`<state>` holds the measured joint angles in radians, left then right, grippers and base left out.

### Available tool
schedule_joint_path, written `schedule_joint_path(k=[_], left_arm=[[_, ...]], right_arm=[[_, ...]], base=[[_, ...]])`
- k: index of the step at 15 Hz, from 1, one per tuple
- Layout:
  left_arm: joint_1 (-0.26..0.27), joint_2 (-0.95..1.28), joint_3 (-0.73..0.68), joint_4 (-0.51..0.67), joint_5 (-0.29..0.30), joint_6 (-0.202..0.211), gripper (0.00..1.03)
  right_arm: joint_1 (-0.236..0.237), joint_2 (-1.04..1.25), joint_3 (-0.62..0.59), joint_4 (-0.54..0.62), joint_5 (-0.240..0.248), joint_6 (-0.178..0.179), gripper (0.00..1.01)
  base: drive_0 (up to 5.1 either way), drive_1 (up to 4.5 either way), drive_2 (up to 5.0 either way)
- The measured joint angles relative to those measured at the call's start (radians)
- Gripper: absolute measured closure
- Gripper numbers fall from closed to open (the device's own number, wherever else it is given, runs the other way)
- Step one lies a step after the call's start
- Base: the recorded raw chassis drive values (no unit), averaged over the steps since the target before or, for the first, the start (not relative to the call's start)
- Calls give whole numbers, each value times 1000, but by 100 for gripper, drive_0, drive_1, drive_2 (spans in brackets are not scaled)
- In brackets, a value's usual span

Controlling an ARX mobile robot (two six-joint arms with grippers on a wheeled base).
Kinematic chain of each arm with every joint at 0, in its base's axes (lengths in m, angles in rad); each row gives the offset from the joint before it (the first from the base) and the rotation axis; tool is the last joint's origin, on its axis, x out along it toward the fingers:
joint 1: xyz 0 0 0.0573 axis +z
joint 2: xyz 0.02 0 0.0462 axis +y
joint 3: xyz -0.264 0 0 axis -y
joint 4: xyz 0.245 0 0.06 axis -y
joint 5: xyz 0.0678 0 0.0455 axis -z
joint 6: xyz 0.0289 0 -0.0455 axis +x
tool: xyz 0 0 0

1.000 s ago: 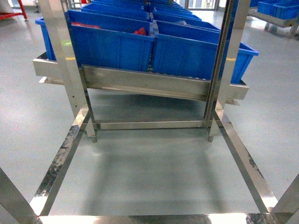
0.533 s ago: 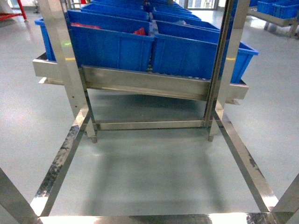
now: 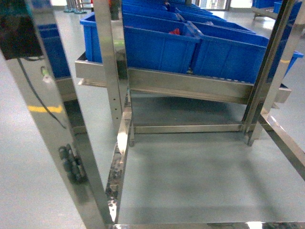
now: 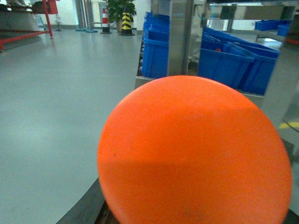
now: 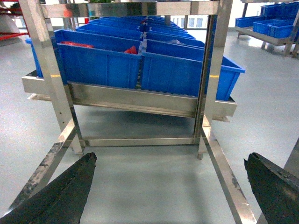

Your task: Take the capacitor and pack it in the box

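Observation:
The box doesn't show in any view. In the right wrist view my right gripper (image 5: 170,186) stands open; its two dark fingers (image 5: 60,191) are wide apart over bare grey floor with nothing between them. The big round orange capacitor (image 4: 194,154) fills most of the left wrist view and hides the left gripper's jaws. Only a dark strip shows beneath it at the bottom left. Neither gripper appears in the head view.
A steel rack (image 3: 190,86) carries rows of blue crates (image 3: 157,47), one holding something red (image 3: 175,32). A steel post (image 3: 52,119) with a black unit (image 3: 19,28) and cable stands close on the left. Low steel rails (image 5: 224,172) frame the floor below.
The head view has swung left: the rack and crates sit further right in the frame, and a near steel post with a black unit has come into view on the left.

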<state>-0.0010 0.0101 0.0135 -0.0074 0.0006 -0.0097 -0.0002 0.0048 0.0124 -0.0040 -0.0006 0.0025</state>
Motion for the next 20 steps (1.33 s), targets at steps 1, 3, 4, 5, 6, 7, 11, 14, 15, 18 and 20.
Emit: schedule_joint_path(k=[1,3,4,5,6,7,11,14,15,18,20], left_arm=[[0,0,0,2,-2,0,59],[0,0,0,0,-1,0,59],[0,0,0,3,-1,0,59],[0,0,0,0,-2,0,59],[0,0,0,0,-1,0,59],[0,0,0,2,0,0,59],[0,0,0,2,-3,0,59],[0,0,0,2,-2,0,59],[0,0,0,0,-1,0,59],[0,0,0,2,-1,0,59],[0,0,0,0,-1,0,59]], right_arm=[[0,0,0,0,0,0,3],[0,0,0,0,0,0,3],[0,0,0,0,0,0,3],[0,0,0,-2,0,0,3],[0,0,0,-1,0,0,3],[0,0,0,-1,0,0,3],[0,0,0,-1,0,0,3],[0,0,0,4,0,0,3],[0,0,0,-5,0,0,3],[0,0,0,0,1,0,3],[0,0,0,2,0,0,3]], base=[[-506,239,239],[-498,247,247],[-490,256,256],[-490,256,256],[-508,237,237],[-508,237,237],[-508,237,237],[-502,244,244],[-498,247,247],[-498,247,247],[-498,247,247]])
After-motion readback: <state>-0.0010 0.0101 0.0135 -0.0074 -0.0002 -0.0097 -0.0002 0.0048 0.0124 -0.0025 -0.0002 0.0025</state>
